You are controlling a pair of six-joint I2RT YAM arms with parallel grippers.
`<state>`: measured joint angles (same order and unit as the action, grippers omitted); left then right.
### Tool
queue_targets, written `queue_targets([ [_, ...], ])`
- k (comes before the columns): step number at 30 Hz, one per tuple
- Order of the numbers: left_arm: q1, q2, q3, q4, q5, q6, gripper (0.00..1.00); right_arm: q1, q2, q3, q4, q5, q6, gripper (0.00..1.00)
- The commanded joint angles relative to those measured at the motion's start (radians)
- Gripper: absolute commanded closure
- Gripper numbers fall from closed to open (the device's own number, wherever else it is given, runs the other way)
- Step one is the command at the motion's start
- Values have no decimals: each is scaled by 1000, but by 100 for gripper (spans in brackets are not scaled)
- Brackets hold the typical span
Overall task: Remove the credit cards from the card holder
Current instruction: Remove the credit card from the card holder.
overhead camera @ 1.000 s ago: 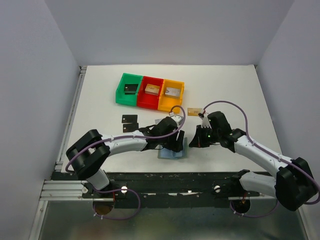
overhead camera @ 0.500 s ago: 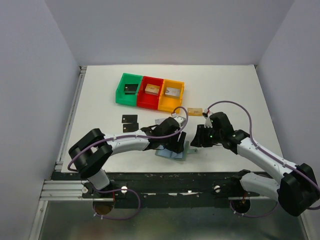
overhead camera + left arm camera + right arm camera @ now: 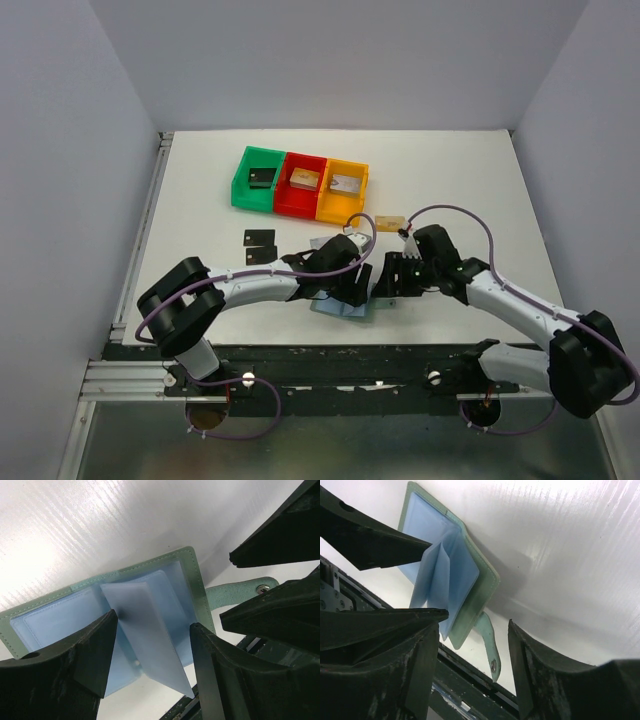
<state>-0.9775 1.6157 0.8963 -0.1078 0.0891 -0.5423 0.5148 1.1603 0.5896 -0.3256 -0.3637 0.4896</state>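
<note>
Nearing the card holder point(image 3: 338, 308) from its right: right gripper point(image 3: 388, 282), jaws apart, now just beside its tab. Left gripper point(image 3: 152, 640), jaws apart, straddles a raised blue pocket. Black cards point(image 3: 260, 246) lie left of the holder. The visible pockets look empty, so the task is judged nearly done.

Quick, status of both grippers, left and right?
Left gripper: open, the card holder lies with its raised pocket between the jaws.
Right gripper: open, holding nothing.

Lab test cell: white table point(image 3: 200, 215), plain grey enclosure walls point(image 3: 60, 170).
</note>
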Motion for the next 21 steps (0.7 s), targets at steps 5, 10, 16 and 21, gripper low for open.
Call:
queue_targets([
  [5,-7,-14,10,-12,-9,15,28,-4,68,-7,56,-43,24,33],
  [10,-7,-19,9,-7,-9,15,29,-4,127,4,76,-75,27,41],
  [16,-7,-27,3,-6,-14,18,28,-4,136,12,73,-83,21,62],
  [21,-7,-25,3,-1,-17,16,28,-4,145,22,57,-129,1,57],
])
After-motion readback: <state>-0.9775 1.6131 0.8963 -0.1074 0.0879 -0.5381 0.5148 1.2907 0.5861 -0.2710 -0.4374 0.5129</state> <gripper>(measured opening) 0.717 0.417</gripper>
